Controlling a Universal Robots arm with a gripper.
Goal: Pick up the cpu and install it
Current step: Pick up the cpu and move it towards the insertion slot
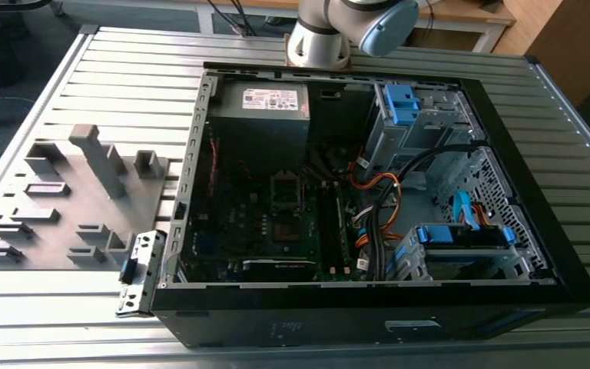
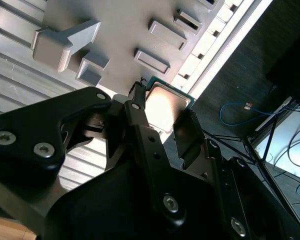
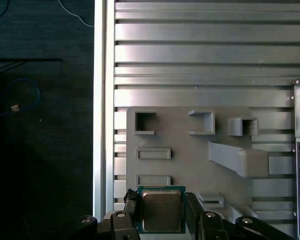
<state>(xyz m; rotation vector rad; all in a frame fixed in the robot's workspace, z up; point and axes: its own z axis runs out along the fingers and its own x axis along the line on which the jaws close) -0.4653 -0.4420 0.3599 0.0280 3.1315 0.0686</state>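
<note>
Silver-grey metal caps the cpu (image 3: 162,212), which my gripper (image 3: 162,202) clamps by two opposite edges above the grey fixture tray (image 3: 190,172). I judge it light, stiff and slick (underside likely fragile), so the edges seem the safest hold.

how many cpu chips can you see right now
1. The cpu is held by the gripper in both wrist views, the grey fixture tray behind it. No other sits in the motherboard socket of the computer case.
</note>
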